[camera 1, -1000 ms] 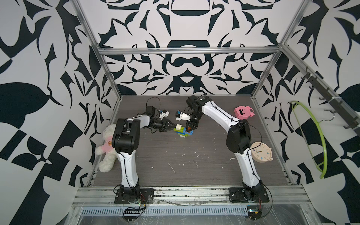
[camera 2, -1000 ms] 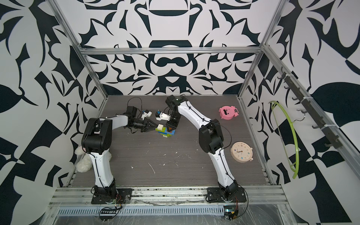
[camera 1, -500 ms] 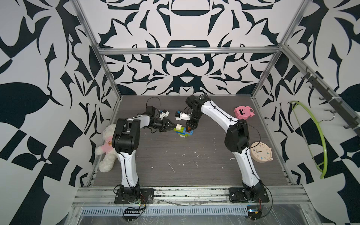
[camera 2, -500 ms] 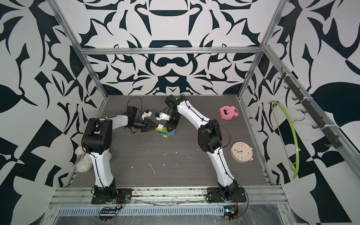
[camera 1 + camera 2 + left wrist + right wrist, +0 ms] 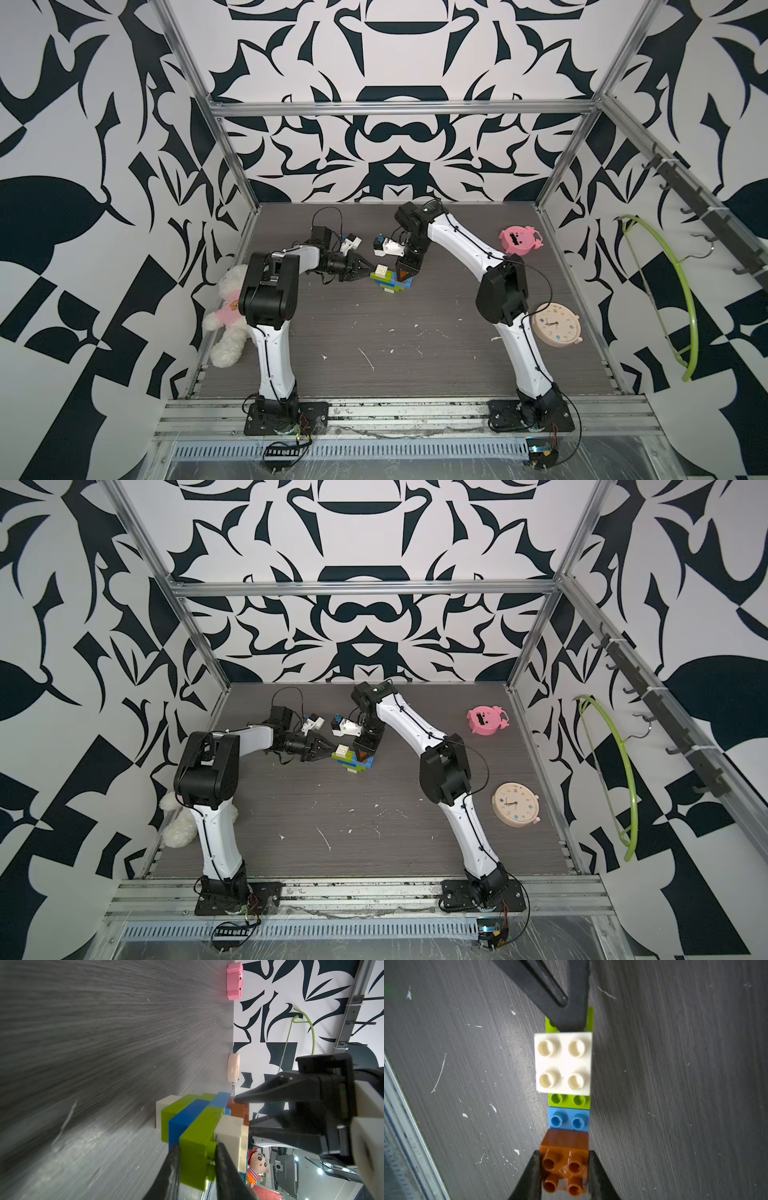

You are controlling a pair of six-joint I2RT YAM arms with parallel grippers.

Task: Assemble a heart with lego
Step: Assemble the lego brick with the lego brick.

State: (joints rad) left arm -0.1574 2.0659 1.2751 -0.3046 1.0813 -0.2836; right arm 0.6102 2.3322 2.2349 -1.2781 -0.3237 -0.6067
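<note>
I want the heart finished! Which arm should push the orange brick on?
Right: the right gripper holds the orange brick at the blue end of the heart; the left gripper pinches a green brick, steadying it.

1. Black-and-white leaf-patterned walls close me in on three sides.
2. Aluminium frame bars run along the wall edges and corners.
3. My bench is dark grey wood grain, flecked with white scuffs.
4. A dark hook rail is fixed to the wall on my right, with a lime green hanger by it.
5. The light is soft and even, and it leaves a pale sheen on the bench.
</note>
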